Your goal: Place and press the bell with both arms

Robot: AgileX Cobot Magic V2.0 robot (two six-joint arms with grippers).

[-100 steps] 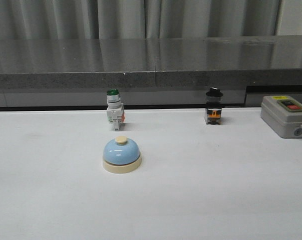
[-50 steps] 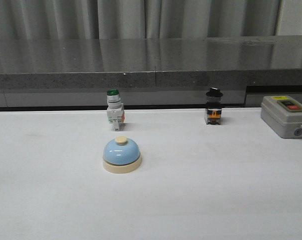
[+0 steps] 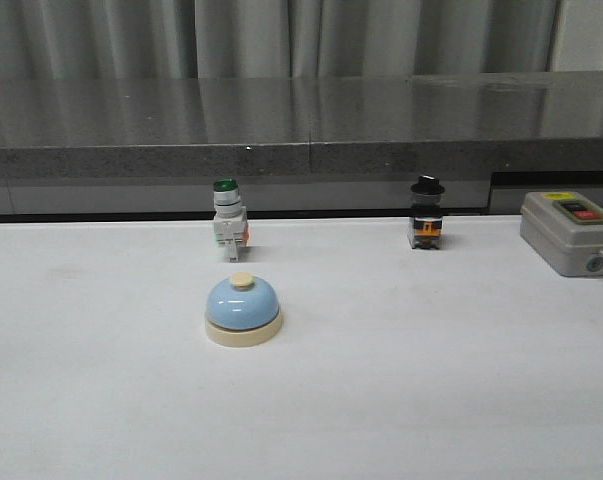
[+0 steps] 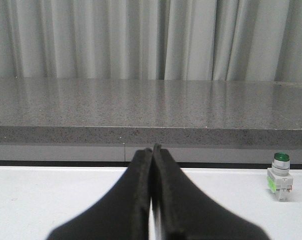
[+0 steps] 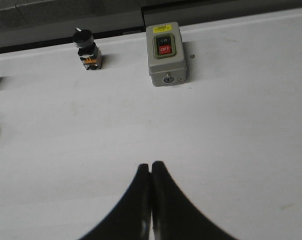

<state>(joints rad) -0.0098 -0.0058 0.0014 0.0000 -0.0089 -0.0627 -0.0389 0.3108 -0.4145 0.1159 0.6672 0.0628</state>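
only right hand moved; bell [image 3: 242, 310] on table [image 3: 431, 380], both hands apparently closed, empty.

Lab test bench: white table [image 3: 461, 400], industrial switch box [image 3: 569, 232], grey curtain [image 3: 281, 35].

White table [image 3: 461, 400] — bell [image 3: 242, 309], two switches [image 3: 228, 220], box [image 3: 571, 232]

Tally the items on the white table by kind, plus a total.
Desk bell: 1
Pushbutton switches: 2, the green-capped switch and the black-capped switch
On/off switch box: 1
Total: 4
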